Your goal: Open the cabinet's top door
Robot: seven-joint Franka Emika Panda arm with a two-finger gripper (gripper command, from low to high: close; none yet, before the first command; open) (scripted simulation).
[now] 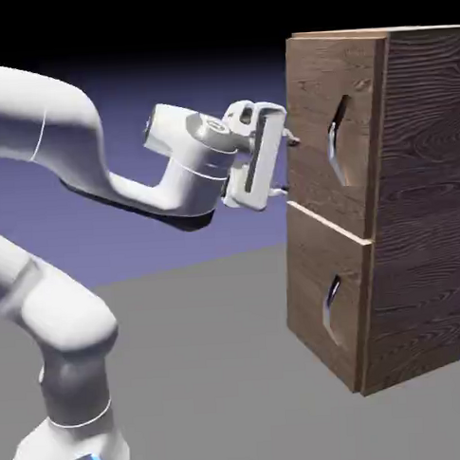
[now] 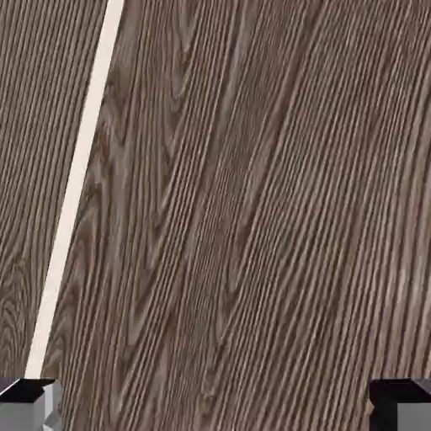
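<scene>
Item: cabinet point(image 1: 375, 207), tall wood-grain box standing on the grey counter point(image 1: 231, 367) at the exterior view's right, front face turned toward the arm. Two door panels stacked on that face.

Item: top door point(image 1: 309, 116), the upper panel, closed and flush with the cabinet. Its slim silver handle point(image 1: 336, 143) bows out from the flat face toward the middle-right of the panel; the handle's long axis runs roughly up and down, slightly slanted.

Item: lower door point(image 1: 313, 296), with a like handle point(image 1: 331, 303). Not the target.

Item: gripper point(image 1: 287, 162), on a white arm reaching level toward the cabinet. Jaws stand wide apart, holding nothing, one fingertip above the other in the exterior view. Tips are right at the top door's left edge, just off or barely touching the wood; contact cannot be told.

Key relation: the handle lies farther across the door face than the jaws, toward the exterior view's right. The hand view shows only wood grain and a pale seam point(image 2: 76, 194) at its left, with no handle in sight between the two grey fingertips point(image 2: 25, 404).

Judgement: the jaws probably need shifting sideways along the door until the handle falls between them.
</scene>
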